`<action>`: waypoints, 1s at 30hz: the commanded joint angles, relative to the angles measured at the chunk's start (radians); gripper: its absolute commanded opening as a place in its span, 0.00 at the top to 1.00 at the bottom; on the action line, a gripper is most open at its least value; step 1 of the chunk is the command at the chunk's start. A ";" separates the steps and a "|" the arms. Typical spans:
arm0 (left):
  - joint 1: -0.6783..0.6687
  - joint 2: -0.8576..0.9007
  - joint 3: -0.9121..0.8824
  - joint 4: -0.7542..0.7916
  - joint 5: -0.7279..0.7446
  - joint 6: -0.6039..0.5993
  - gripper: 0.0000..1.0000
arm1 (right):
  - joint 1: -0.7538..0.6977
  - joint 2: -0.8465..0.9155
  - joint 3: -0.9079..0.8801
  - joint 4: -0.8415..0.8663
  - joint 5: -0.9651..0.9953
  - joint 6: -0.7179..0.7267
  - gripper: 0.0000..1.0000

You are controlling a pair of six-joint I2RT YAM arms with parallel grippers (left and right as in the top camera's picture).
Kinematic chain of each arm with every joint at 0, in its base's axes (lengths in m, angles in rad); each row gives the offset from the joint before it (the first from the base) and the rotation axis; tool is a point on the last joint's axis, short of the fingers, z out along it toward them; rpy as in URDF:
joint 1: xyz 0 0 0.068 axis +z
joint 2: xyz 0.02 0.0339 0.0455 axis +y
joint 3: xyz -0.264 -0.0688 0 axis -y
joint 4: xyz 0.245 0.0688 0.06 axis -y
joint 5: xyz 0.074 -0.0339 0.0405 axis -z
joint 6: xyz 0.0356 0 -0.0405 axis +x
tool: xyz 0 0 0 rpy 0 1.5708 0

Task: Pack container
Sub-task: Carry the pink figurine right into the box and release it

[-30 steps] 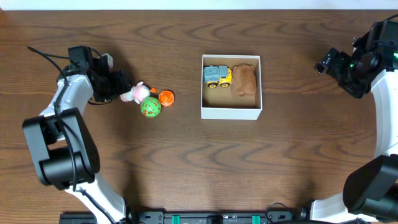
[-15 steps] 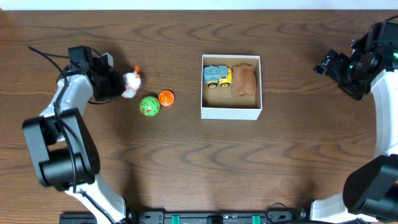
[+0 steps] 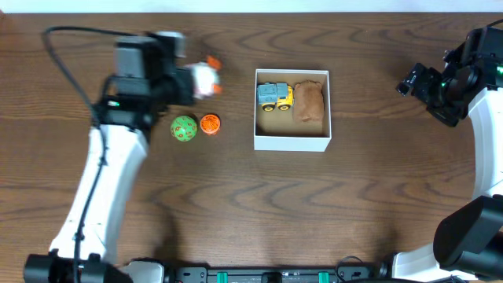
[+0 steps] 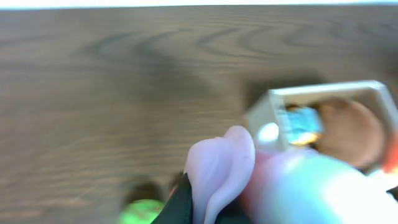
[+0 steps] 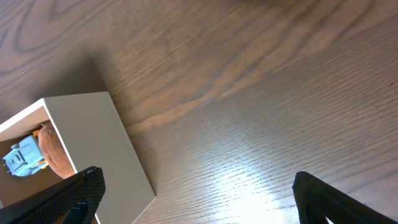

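Observation:
My left gripper (image 3: 192, 82) hangs above the table just left of the container (image 3: 291, 142), shut on a white and pink soft toy (image 3: 206, 78) with an orange tip. Blurred and very close, that toy (image 4: 224, 165) fills the lower part of the left wrist view, and the container (image 4: 263, 116) lies beyond it. Inside the white-walled box sit a blue and yellow toy truck (image 3: 274, 95) and a brown plush piece (image 3: 308, 101). My right gripper (image 5: 205, 199) stands open to the right of the container (image 5: 90, 140), nothing between its fingers.
A green ball (image 3: 184, 128) and a smaller orange ball (image 3: 210, 123) lie side by side on the wooden table left of the box. The right arm (image 3: 452, 86) hovers near the table's right edge. A black cable (image 3: 59, 47) trails by the left arm.
My left gripper closed on the white and pink toy, lifted it off the table and carried it right toward the container. The green ball shifted slightly left. The right arm has not moved.

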State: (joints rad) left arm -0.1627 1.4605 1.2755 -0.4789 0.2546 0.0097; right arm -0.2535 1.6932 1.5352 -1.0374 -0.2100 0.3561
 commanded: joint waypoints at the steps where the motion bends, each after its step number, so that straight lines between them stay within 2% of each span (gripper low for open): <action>1: -0.154 0.008 0.019 0.016 -0.128 0.020 0.95 | 0.011 0.000 -0.006 -0.003 -0.008 0.011 0.01; 5: -0.314 0.062 0.019 0.072 -0.217 -0.004 0.94 | 0.014 0.000 -0.006 -0.004 -0.008 0.011 0.01; 8: -0.402 0.130 0.019 0.133 -0.263 -0.126 0.94 | 0.020 0.000 -0.006 -0.006 -0.008 0.011 0.01; 11: -0.462 0.206 0.019 0.182 -0.361 -0.323 0.94 | 0.031 0.000 -0.006 -0.009 -0.008 0.010 0.01; 15: -0.504 0.291 0.019 0.235 -0.379 -0.425 0.94 | 0.035 0.000 -0.007 -0.017 -0.008 0.010 0.01; 20: -0.524 0.372 0.019 0.253 -0.379 -0.484 0.94 | 0.040 0.000 -0.007 -0.019 -0.008 0.010 0.01; 30: -0.547 0.421 0.019 0.262 -0.370 -0.505 0.94 | 0.045 0.000 -0.007 -0.018 -0.007 0.010 0.01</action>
State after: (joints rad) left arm -0.6918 1.8790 1.2755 -0.2314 -0.0978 -0.4721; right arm -0.2173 1.6932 1.5349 -1.0546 -0.2104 0.3561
